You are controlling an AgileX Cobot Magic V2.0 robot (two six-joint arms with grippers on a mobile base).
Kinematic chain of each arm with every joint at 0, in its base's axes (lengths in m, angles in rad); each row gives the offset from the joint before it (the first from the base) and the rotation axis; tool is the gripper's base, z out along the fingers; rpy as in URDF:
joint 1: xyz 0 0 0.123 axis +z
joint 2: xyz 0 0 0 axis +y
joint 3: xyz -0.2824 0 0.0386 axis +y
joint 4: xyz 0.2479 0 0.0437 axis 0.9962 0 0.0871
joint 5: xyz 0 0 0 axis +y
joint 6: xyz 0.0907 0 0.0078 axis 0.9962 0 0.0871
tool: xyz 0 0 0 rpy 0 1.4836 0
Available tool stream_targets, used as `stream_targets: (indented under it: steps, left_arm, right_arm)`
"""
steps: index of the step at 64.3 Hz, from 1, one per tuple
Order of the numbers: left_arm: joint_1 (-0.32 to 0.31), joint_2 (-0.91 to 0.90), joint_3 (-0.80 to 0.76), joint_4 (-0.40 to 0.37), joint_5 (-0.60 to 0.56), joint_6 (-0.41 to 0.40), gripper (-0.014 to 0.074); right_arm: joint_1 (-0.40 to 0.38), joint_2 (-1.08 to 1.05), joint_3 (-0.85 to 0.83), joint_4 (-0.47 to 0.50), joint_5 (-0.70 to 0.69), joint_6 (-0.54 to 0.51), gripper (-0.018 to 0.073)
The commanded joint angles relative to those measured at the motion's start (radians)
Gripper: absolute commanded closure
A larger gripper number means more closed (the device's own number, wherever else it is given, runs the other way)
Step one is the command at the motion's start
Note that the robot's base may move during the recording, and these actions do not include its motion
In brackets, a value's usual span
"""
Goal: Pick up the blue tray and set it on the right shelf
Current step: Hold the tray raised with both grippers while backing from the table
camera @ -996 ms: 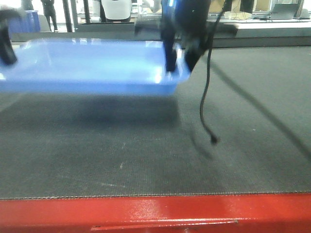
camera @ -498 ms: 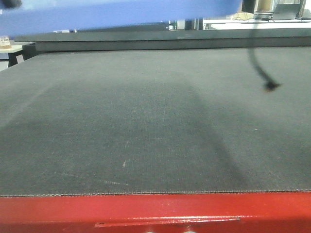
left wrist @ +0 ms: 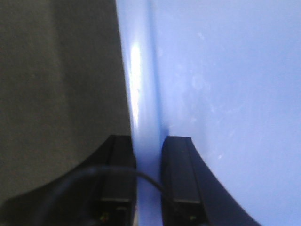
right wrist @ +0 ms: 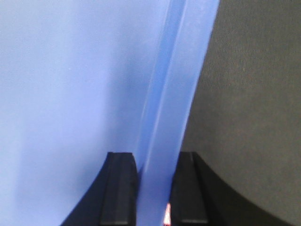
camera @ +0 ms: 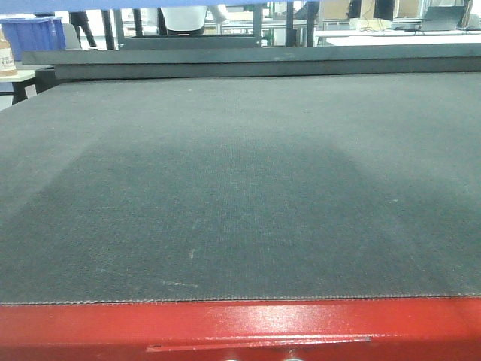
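The blue tray is held up off the table. Only a thin blue strip of the tray shows along the top edge of the front view. My left gripper is shut on the tray's left rim, one black finger outside, one inside. My right gripper is shut on the right rim of the tray in the same way. Neither gripper appears in the front view. The right shelf is out of view.
The dark-topped table with its red front edge fills the front view. A deep blue bin stands at the far left behind it. Desks and rack frames stand at the back.
The tray has risen from just above the table to the top edge of the front view. Both arms and the dangling cable have gone up out of that view.
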State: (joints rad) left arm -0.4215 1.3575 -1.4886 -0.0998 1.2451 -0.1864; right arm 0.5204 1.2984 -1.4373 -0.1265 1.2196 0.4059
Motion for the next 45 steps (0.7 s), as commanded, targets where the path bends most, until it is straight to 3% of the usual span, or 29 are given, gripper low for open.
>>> stream_targets:
  steps: [1,45]
  left_arm:
    - [-0.020,-0.049,0.012,0.032,0.094,0.012,0.0638]
    - [-0.020,-0.046,0.029,0.027,0.094,0.012,0.0645]
  right_arm:
    - [0.001,-0.056,-0.003,-0.055,-0.034,-0.042,0.0502]
    - [0.001,-0.065,-0.001,-0.055,-0.015,-0.042,0.0502]
